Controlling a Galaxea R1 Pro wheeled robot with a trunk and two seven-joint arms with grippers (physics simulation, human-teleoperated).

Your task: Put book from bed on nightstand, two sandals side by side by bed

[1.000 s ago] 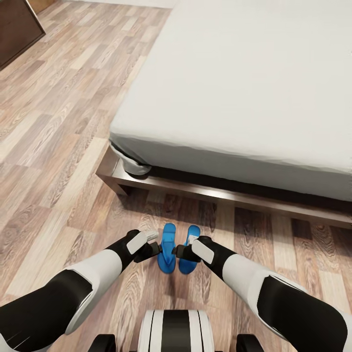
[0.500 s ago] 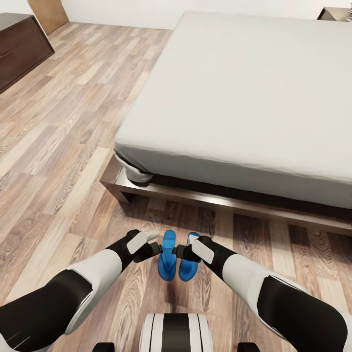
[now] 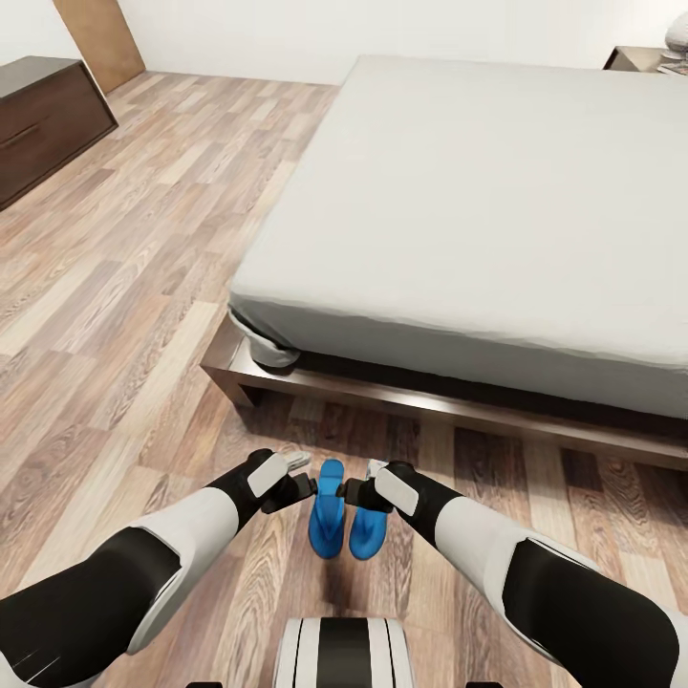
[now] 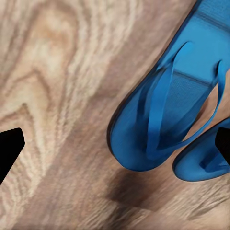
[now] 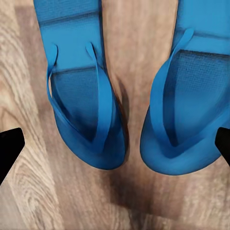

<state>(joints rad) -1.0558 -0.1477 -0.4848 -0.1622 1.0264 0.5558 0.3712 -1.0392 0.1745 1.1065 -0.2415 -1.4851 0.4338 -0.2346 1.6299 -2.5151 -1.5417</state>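
1. Now the head camera has tilted up since a second ago: more of the bedroom shows, with the dark dresser (image 3: 43,119) at far left and a nightstand (image 3: 642,59) beyond the bed (image 3: 478,191). The things themselves have not moved.
2. Mattress top is bare; book location cannot be told.
3. Two sandals (image 3: 342,509) lie side by side on the floor (image 3: 115,287) near the bed frame, so that half looks done.
4. Left gripper (image 3: 308,485) and right gripper (image 3: 348,491) hang over the sandals, jaws spread wide, holding nothing.
5. No containers in view.
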